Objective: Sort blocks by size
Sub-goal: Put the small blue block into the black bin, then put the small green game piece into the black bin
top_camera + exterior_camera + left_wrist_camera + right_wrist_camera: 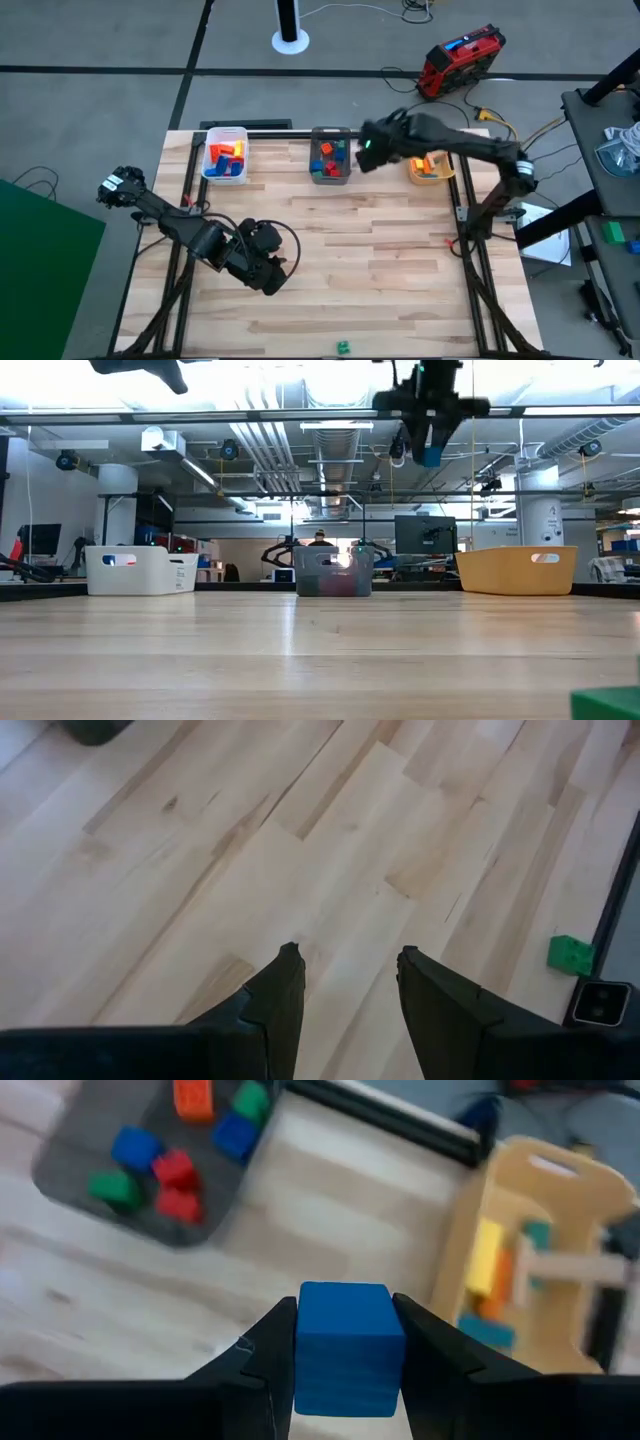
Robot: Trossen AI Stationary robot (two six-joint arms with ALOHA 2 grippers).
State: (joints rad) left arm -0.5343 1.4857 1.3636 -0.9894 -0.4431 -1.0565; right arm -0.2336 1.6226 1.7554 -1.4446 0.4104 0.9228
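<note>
One blue block (pixel 345 1348) sits clamped in the right jaws (pixel 345 1342); left jaws (pixel 347 982) slightly apart, empty.

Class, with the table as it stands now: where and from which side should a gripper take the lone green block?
Grip the green block across two opposite flat sides, coming straight down. It lies alone at the table's near edge, close to the black rail and small camera; the left gripper is open.

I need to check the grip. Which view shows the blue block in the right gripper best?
The right wrist view: the blue block fills the gap between the right gripper's fingers. The low view shows only its blue underside; the high view hides it; the left wrist view misses it.
</note>
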